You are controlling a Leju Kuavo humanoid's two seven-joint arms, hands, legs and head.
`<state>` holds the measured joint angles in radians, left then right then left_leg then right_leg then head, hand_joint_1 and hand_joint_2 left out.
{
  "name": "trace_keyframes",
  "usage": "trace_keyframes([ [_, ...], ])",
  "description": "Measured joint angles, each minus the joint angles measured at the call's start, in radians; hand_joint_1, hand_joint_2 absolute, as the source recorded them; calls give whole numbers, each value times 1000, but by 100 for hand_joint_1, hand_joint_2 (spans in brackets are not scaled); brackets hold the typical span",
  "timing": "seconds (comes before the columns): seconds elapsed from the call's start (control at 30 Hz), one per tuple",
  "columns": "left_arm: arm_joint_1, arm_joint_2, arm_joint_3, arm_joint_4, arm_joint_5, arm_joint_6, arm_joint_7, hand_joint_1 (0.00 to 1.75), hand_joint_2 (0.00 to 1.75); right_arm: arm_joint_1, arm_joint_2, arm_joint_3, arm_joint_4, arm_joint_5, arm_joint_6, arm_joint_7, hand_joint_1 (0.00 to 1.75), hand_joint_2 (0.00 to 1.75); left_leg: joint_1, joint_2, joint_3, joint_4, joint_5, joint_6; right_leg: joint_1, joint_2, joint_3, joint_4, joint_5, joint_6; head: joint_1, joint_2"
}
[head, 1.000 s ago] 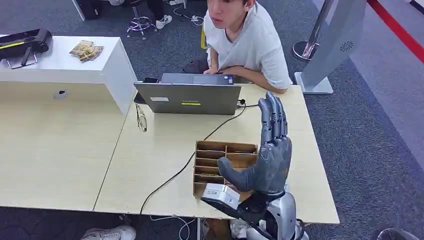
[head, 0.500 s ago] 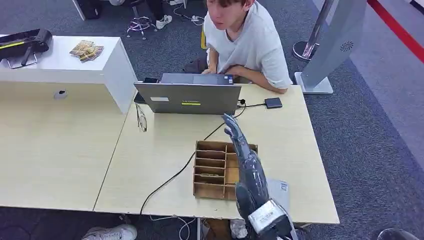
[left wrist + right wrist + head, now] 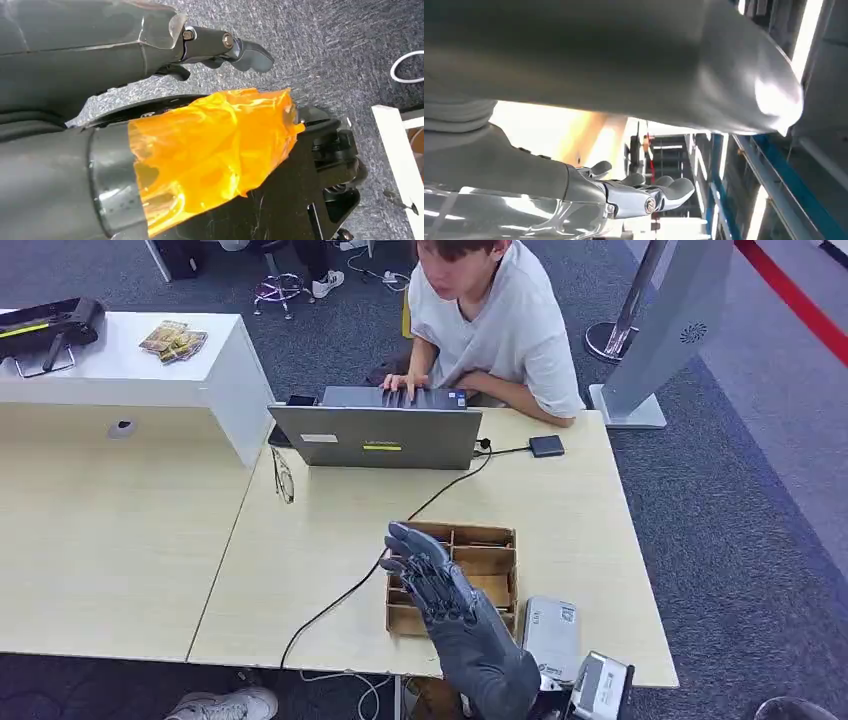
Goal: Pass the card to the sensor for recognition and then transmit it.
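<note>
My right hand [image 3: 447,612] reaches over the near left part of the wooden compartment box [image 3: 488,558], fingers spread and stretched forward, holding nothing. In the right wrist view the same hand [image 3: 644,192] shows its fingers extended against a ceiling. A grey flat device [image 3: 552,635] lies on the table just right of the box, near the front edge. I cannot make out a card. My left hand [image 3: 220,46] hangs above the carpet with its fingers loosely extended and nothing in them.
A person sits at the far side typing on a grey laptop [image 3: 378,435]. A black cable [image 3: 350,585] runs from there past the box to the table's front edge. A small black box [image 3: 546,446] and glasses [image 3: 283,478] lie on the table [image 3: 300,560].
My right hand went from upright beside the box to turned over, now stretched forward-left over the box. The grey device has come into sight. The person's hand moved onto the keyboard.
</note>
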<state>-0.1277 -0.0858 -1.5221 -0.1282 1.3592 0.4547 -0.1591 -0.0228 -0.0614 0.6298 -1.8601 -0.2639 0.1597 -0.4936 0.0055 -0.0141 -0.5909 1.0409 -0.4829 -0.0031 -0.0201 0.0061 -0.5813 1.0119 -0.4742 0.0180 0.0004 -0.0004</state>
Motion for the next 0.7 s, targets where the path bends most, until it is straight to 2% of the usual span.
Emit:
trace_keyframes([
  [0.3,0,0,0,0,18,-5,0,0,0,29,1,8,32,-153,213,8,0,0,0,0,0,0,0,0,0,0,0,0,0,0,0,0],
  [0.7,-1,1,0,0,16,-10,0,0,0,43,2,19,94,-179,340,1,0,0,0,0,0,0,0,0,0,0,0,0,0,0,0,0],
])
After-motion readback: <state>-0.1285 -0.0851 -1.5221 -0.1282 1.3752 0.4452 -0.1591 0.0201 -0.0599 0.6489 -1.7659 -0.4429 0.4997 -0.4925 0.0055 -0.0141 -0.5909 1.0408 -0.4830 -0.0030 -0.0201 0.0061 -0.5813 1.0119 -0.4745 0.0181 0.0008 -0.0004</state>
